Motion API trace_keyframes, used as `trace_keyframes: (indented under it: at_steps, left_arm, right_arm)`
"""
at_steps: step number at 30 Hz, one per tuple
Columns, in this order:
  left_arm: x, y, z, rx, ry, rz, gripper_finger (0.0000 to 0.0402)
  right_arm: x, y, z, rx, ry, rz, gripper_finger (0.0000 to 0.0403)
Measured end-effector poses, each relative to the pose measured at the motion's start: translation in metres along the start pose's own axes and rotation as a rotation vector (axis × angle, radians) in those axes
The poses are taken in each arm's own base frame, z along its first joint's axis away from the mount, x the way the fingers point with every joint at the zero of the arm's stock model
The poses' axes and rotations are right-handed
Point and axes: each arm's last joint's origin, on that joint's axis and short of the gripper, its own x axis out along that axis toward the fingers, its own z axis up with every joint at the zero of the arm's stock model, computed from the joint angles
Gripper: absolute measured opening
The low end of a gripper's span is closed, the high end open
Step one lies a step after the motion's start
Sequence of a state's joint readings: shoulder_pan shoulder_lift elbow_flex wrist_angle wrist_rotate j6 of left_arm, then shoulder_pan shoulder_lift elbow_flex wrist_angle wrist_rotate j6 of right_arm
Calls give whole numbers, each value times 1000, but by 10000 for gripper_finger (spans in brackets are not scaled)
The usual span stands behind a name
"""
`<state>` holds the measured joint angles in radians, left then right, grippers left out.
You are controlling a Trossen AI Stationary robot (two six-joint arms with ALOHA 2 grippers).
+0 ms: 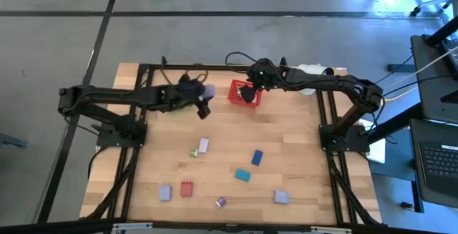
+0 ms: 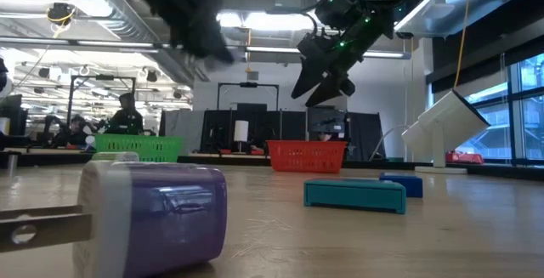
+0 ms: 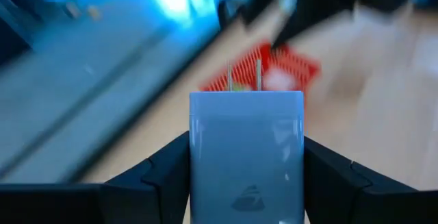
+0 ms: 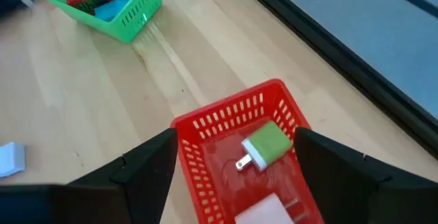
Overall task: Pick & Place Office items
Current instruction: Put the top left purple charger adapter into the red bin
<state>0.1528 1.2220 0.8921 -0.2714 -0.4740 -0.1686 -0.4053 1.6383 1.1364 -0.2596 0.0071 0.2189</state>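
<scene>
A lavender plug [image 2: 153, 218] fills the low view's foreground, cut off at the frame's edge. The left gripper [image 3: 245, 176] clamps a pale blue plug [image 3: 246, 155] near the red basket [image 1: 244, 94], which looks blurred beyond it. The right gripper [image 4: 236, 159] hangs wide apart over that basket, where a green plug [image 4: 265, 145] lies.

Two baskets at the table's [image 1: 300, 155] far edge; one basket [image 4: 205, 138] holding a plug adapter [image 4: 265, 146], under the right gripper [image 1: 247, 94]; other basket [image 4: 126, 15] further left, holding small blocks; loose pieces [image 1: 247, 166] scattered nearer the front.
</scene>
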Motion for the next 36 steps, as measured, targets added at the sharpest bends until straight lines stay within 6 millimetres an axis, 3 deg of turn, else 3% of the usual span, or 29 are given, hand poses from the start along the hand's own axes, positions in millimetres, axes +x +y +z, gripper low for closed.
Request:
trace_keyframes:
  at_steps: [6,12,19,27,36]
  left_arm:
    - [-23,0,29,20,-233,84,212]
    - [-23,-2,39,55,-328,132,213]
    - [2,-13,32,91,-277,221,213]
    - [29,-30,29,50,-317,177,214]
    - [50,-43,36,80,-386,176,214]
  right_arm:
    - [-23,4,11,64,-71,90,277]
    - [-48,15,31,155,-217,324,274]
    - [-56,33,44,158,-333,539,290]
    - [-55,36,43,181,-370,436,341]
    - [-53,40,42,183,-375,413,348]
